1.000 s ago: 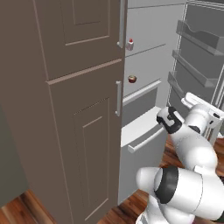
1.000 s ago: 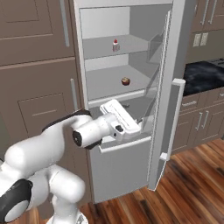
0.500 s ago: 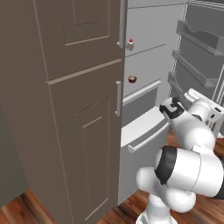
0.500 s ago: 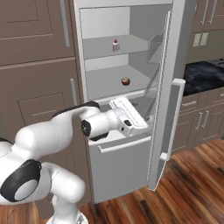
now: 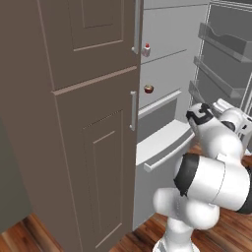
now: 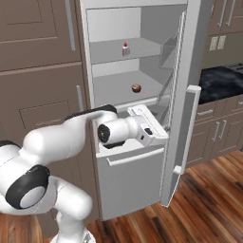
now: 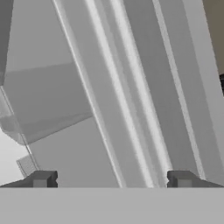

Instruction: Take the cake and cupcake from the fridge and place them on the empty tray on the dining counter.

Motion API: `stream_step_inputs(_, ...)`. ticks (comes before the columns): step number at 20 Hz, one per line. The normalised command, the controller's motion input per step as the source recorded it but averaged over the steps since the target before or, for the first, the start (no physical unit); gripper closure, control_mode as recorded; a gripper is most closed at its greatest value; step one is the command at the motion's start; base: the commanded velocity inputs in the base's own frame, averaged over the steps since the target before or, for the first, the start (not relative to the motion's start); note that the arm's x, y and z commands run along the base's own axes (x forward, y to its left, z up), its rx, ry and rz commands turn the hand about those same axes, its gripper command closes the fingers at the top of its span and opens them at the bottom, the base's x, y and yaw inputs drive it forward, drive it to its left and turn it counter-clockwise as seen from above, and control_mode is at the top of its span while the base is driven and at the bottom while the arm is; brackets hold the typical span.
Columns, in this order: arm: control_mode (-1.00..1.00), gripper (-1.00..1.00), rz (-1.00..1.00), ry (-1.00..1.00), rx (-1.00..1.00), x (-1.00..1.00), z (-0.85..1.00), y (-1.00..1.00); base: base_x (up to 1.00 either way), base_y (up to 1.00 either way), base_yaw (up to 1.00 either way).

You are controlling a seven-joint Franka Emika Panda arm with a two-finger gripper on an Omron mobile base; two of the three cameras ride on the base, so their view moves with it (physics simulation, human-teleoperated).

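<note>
Cake [image 6: 125,49], white with a red top, sits upper centre in our fridge [image 6: 142,190]; brown cupcake [image 6: 136,88] sits below it. Our claw [image 7: 111,180] gapes wide, empty.

Silver-grey and brown kitchen colours

Tall silver-grey fridge [image 6: 142,180] with pale grey inner shelves; tiny white cake slice [image 6: 125,49] topped red; small brown cupcake [image 6: 136,88] with tan top; brown wood cabinets [image 5: 74,123]; reddish-brown plank floor [image 6: 204,204]; black grey-marbled countertop [image 6: 220,81]; white arm [image 6: 66,142] with dark joints.
</note>
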Motion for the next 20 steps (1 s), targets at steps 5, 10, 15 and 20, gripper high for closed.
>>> stream_step_inputs(5,-1.0,-1.0,0.0,0.16,0.05,0.63,0.0,-0.36,0.0,0.0,0.0)
stream_step_inputs(10,-1.0,-1.0,0.0,0.08,0.04,0.55,0.0,-0.4,0.0,0.0,0.0)
stream_step_inputs(15,-1.0,-1.0,0.0,-0.01,0.01,0.41,-0.06,-0.47,0.0,0.0,0.0)
stream_step_inputs(20,-1.0,-1.0,0.0,-0.07,0.0,0.42,-0.07,-0.51,0.0,0.0,0.0)
